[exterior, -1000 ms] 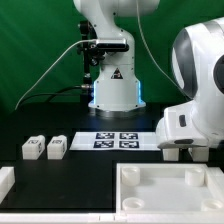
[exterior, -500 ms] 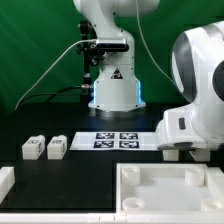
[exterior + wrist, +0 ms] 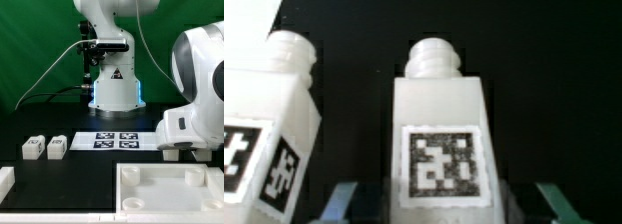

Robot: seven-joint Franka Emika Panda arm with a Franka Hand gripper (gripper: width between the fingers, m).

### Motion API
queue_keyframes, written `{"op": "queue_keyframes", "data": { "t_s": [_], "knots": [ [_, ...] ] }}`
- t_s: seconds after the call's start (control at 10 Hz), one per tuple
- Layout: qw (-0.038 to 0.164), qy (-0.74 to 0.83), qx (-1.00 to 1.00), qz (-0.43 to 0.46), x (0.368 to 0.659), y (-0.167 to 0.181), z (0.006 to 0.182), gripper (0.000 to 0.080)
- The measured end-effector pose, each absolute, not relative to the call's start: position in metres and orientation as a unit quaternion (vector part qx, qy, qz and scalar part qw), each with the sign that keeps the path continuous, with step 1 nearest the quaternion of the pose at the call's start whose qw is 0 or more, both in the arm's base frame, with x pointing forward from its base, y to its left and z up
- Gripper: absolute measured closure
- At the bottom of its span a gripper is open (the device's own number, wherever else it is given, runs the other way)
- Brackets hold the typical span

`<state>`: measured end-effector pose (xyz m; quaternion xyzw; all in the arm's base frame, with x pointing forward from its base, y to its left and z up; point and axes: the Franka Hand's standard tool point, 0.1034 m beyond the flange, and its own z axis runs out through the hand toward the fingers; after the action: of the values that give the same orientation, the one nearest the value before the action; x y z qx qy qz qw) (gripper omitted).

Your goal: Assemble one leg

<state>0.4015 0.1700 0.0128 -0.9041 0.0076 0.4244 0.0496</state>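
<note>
In the wrist view a white leg [image 3: 445, 120] with a black-and-white marker tag and a round peg at its end lies on the black table between my fingers. My gripper [image 3: 448, 202] is closed on the leg: both fingertips [image 3: 345, 200] press on the leg's sides. A second leg [image 3: 263, 130] lies beside the first. In the exterior view my gripper [image 3: 177, 152] is low at the right, its fingertips just behind the panel. Two more legs [image 3: 32, 148] [image 3: 57, 148] stand at the exterior view's left.
The large white tray-shaped panel [image 3: 165, 178] lies at the front right, just in front of my hand. The marker board [image 3: 118, 140] lies in the middle by the robot base. Another white part [image 3: 5, 180] sits at the front left edge.
</note>
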Motion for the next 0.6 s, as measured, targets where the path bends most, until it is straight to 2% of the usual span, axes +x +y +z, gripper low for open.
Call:
{"op": "queue_keyframes", "data": {
  "t_s": [0.4,0.6],
  "knots": [
    [0.054,0.000,-0.906,0.420,0.406,0.167,0.015,0.0509],
    [0.075,-0.028,-0.914,0.397,0.447,0.144,0.055,0.0508]
  ]
}}
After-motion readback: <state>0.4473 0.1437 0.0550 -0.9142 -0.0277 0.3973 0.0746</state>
